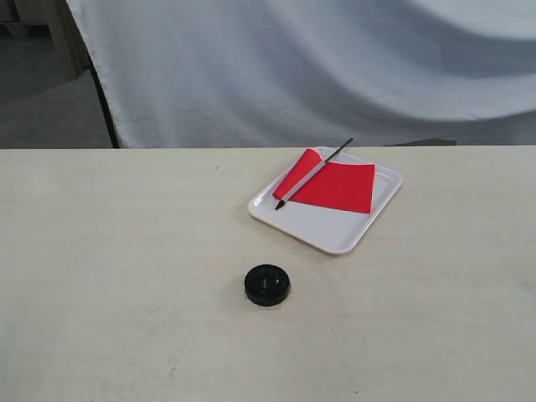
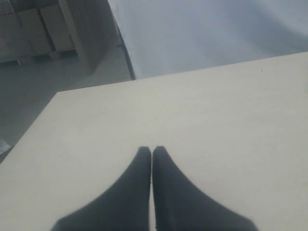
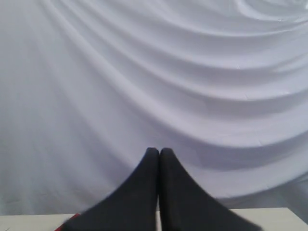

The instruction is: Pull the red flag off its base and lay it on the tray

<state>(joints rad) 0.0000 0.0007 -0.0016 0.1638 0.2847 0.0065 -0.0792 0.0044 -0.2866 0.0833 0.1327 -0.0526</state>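
Note:
The red flag (image 1: pixel 335 184) lies flat on the white tray (image 1: pixel 322 231) at the table's back right, its black stick (image 1: pixel 314 173) slanting across the cloth. The black round base (image 1: pixel 267 284) stands alone on the table in front of the tray, its hole bare. Neither gripper shows in the exterior view. In the left wrist view my left gripper (image 2: pixel 152 150) is shut on nothing above bare table. In the right wrist view my right gripper (image 3: pixel 159 151) is shut on nothing, facing the white cloth backdrop; a sliver of red flag (image 3: pixel 69 220) shows at its side.
A white cloth backdrop (image 1: pixel 318 67) hangs behind the table's far edge. The light wooden table (image 1: pixel 109 276) stretches wide on the left. A dark gap with floor (image 1: pixel 42 92) lies past the back left corner.

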